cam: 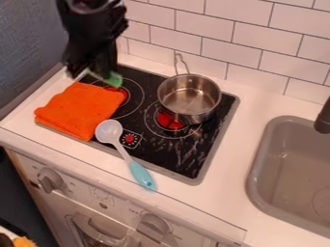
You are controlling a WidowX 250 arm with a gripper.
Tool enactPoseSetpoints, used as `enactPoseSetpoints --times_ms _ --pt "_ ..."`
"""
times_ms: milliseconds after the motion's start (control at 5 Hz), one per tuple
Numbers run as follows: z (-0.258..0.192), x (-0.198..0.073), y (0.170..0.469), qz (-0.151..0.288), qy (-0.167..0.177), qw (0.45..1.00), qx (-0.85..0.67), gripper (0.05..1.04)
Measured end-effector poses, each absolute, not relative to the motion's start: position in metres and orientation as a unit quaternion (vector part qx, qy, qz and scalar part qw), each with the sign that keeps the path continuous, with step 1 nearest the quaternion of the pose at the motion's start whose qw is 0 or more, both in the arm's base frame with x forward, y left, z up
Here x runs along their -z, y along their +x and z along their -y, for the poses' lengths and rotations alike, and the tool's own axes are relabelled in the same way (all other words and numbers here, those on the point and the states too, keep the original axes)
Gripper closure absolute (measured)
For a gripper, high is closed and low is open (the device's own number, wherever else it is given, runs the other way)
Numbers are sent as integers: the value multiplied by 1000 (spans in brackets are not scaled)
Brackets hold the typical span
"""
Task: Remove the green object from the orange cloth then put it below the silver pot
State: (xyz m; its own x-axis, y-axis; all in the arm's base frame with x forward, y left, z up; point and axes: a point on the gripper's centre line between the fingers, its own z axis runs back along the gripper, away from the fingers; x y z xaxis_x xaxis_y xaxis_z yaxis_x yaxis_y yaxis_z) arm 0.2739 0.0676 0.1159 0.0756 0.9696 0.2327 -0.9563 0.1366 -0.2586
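Green object near orange cloth

White tiled wall, blue-grey side wall, pale countertop

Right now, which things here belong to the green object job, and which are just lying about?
For the job:
green object
orange cloth
silver pot

Not needed:
spoon with the light blue handle, lying loose
sink, a fixture
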Motion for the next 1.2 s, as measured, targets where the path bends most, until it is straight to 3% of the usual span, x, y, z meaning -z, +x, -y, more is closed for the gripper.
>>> enactPoseSetpoints --times_ms 400,600,800,1000,1200 --pt "-26 -58 266 167 -9 764 -623 1014" --pt "-21 -41 276 167 -34 763 -624 1014" --pt "-18 -21 281 163 -25 769 -618 1014" --pt "-15 -19 286 162 -30 772 -614 986" --pt "-16 -17 284 155 -21 773 -615 799"
